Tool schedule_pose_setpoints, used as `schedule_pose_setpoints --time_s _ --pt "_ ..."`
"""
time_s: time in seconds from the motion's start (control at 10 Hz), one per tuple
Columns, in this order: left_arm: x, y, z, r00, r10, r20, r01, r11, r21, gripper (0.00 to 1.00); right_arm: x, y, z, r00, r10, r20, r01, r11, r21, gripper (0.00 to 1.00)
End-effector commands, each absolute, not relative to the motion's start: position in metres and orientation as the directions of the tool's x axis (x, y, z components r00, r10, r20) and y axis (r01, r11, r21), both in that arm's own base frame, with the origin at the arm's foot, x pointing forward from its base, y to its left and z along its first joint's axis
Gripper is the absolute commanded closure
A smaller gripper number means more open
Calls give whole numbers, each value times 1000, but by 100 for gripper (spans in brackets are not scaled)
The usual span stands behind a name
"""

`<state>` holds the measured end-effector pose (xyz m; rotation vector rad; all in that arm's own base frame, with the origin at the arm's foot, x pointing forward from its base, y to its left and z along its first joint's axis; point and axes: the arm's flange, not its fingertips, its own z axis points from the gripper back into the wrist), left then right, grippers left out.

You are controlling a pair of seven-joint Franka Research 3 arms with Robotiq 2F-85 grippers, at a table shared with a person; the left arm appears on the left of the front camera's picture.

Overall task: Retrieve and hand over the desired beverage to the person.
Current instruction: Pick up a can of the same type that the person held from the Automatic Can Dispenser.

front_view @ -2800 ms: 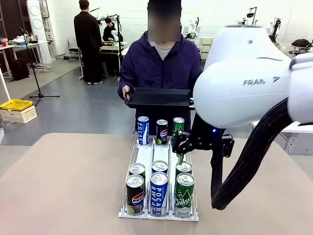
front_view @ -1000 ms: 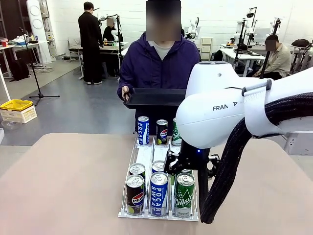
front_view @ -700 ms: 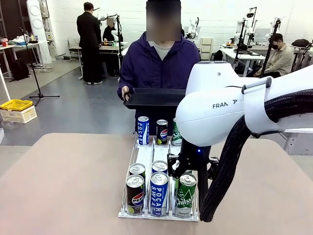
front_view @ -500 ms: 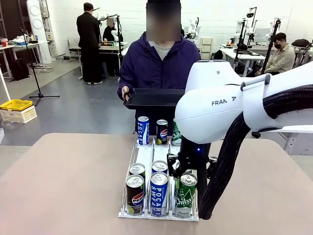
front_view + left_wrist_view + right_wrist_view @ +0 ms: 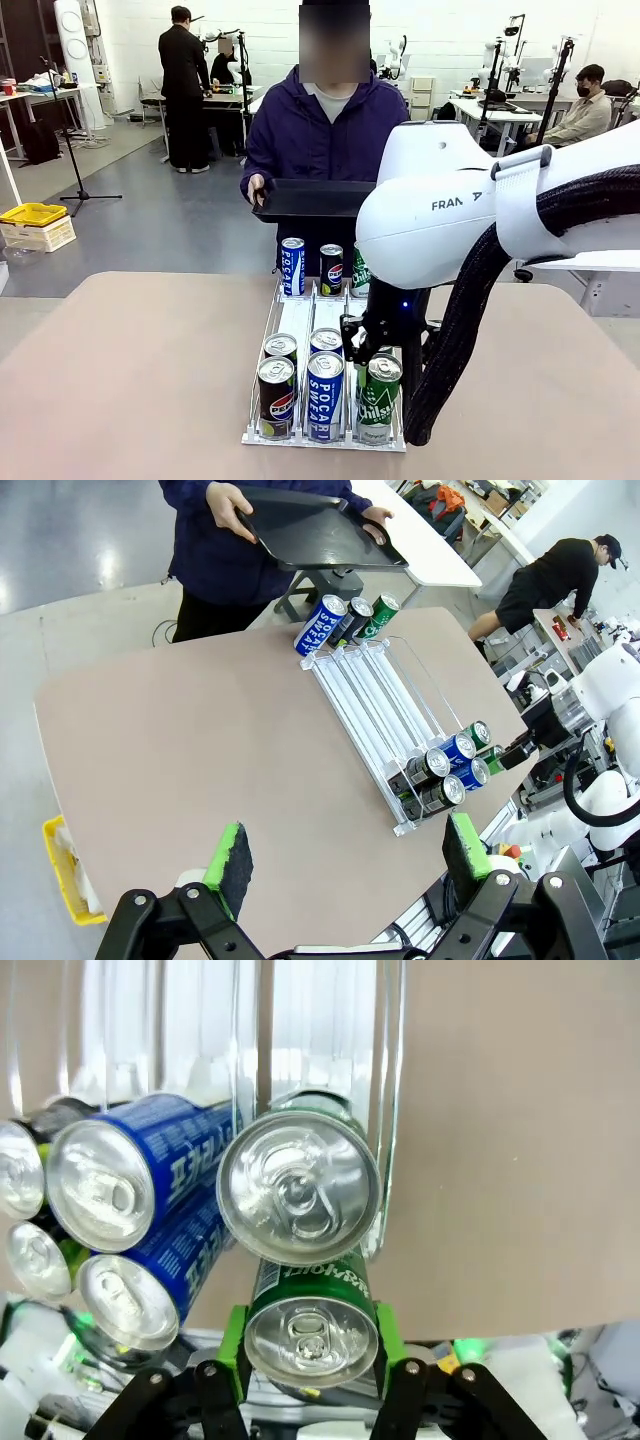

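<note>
Squeezing the front green can (image 5: 377, 402), our right tool (image 5: 310, 1352) has just closed on it, and the can now tips in its rack (image 5: 298, 318) on the bench (image 5: 140, 370). We think lifting it to the tray (image 5: 310, 200) the person (image 5: 300, 140) holds comes next. Our left tool (image 5: 350, 852) hangs wide open.

Green can gripped at the rack's near end; person waiting with a tray.

The green can (image 5: 377, 402) (white "Chilsung" lettering, silver top, tab unopened) sits at the near end of the right-hand lane of the clear rack (image 5: 298, 322), leaning slightly, and the right gripper (image 5: 309, 1355) clamps it between its green pads (image 5: 233, 1345). A second green can touches it from behind. The person (image 5: 325, 140), in a dark purple-navy hooded jacket over a grey shirt, stands at the table's far side and holds a black tray (image 5: 315, 198) level in both hands.
</note>
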<state>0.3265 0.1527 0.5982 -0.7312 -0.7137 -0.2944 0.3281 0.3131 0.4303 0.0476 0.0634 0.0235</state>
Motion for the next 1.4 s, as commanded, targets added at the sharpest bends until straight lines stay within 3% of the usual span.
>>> schedule_pose_setpoints --time_s 0.0,0.4,0.6,0.9,1.3 --pt "328 154 598 713 -10 701 498 712 -496 0 306 312 487 995 76 -57 -72 995 73 61" --pt "328 154 598 713 -10 701 498 712 -496 0 276 312 645 990 -32 141 18 995 98 61" --pt "328 154 598 713 -10 701 498 712 -496 0 292 315 702 973 -100 206 73 988 133 61" --pt "328 154 598 713 -10 701 498 712 -496 0 367 311 727 988 -129 88 118 986 120 61" --pt "328 154 598 713 -10 701 498 712 -496 0 429 309 719 996 -74 54 68 992 106 61"
